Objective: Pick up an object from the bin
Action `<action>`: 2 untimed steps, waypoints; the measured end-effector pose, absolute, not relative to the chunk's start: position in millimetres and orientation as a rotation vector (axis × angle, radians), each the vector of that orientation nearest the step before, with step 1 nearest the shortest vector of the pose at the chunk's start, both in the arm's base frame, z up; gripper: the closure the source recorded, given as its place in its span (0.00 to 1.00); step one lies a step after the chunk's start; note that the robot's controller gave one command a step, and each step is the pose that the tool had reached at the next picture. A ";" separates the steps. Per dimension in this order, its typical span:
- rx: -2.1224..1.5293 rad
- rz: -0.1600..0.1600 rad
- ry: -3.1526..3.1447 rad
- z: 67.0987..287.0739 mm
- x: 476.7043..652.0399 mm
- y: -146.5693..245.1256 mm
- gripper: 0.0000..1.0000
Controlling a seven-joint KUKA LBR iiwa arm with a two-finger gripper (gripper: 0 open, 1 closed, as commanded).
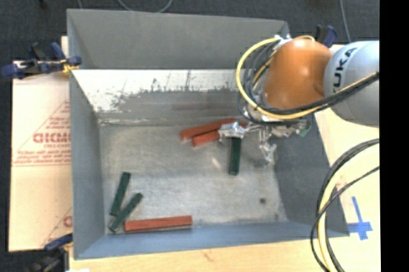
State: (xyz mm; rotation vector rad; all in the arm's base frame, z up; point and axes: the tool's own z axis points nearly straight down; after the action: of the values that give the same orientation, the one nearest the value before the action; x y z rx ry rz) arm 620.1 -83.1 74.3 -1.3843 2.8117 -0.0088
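Roughly, the gripper (250,142) is placed at the 3 o'clock side of the bin (172,41), close to the back wall. The jaws are seen apart, and nothing is clamped between them. A dark green stick (234,157) is found just at 7 o'clock from the jaws; its upper end is almost under the left-hand finger in view. Its long axis is laid 12-to-6, so a small shift toward 8 o'clock is judged to be needed before closing across its width. Two red-brown sticks (208,132) are laid at 9 o'clock, beside the gripper, axis about 2-to-8. Two more green sticks (121,199) and a red-brown one (158,223) are left well apart at the 7 o'clock corner.
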 end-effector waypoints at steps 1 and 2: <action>-1.385 -0.004 2.810 76.5 620.6 -79.2 1.00; -1.395 -0.009 2.800 157.9 647.4 -52.4 1.00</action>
State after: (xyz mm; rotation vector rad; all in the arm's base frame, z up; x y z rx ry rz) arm 647.4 -52.4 157.9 -1.3955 2.8002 -0.0095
